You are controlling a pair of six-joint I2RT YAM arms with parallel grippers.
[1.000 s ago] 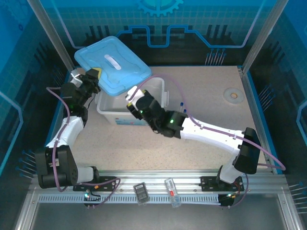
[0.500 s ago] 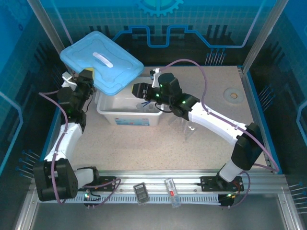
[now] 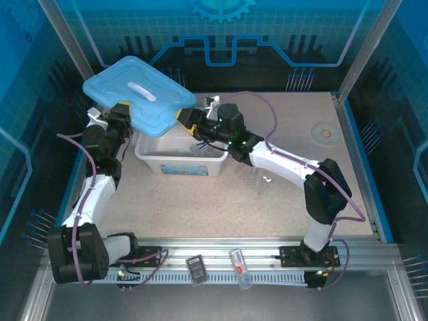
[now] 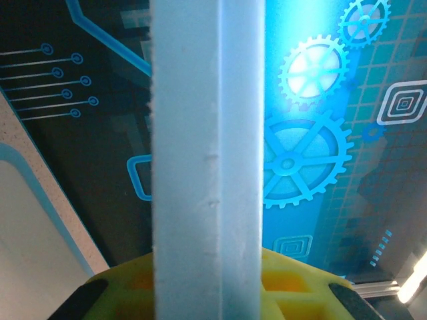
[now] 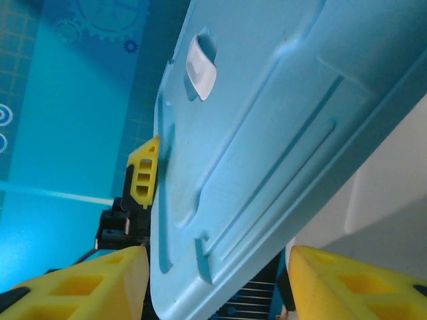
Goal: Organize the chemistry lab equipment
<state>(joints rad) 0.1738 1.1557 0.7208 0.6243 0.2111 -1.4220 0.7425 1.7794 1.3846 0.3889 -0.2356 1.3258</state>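
a: where is the light-blue lid (image 3: 137,93)?
b: it is lifted off the white bin (image 3: 179,167) and hangs slanted above the bin's left end, overhanging its left wall. the bin stands open on the speckled table (image 3: 287,127) beneath it.

a: what does the left gripper (image 3: 122,112) do?
b: it is closed narrow on the lid's left rim. in the left wrist view the pale rim runs straight up the middle, and the two yellow fingers (image 4: 120,287) sit tight against it, one on each side.

a: and the right gripper (image 3: 186,121)?
b: it is at the lid's near-right rim, above the back of the bin. its yellow fingers (image 5: 73,287) stand apart, and the lid's edge passes between them. in the right wrist view each finger sits right beside the blue plastic. whether they pinch the lid or only flank it cannot be told.

a: so the lid lies between both claws?
b: yes. it spans from one gripper to the other, with the left one on its near-left rim and the right one at its near-right rim. in the right wrist view the ridged side of the lid and its white handle slot face the camera, and one yellow finger of the left gripper shows on the left rim.

a: anything else of the lab gear?
b: a small clear rack (image 3: 257,175) stands on the table just right of the bin, under the right forearm and apart from both grippers.
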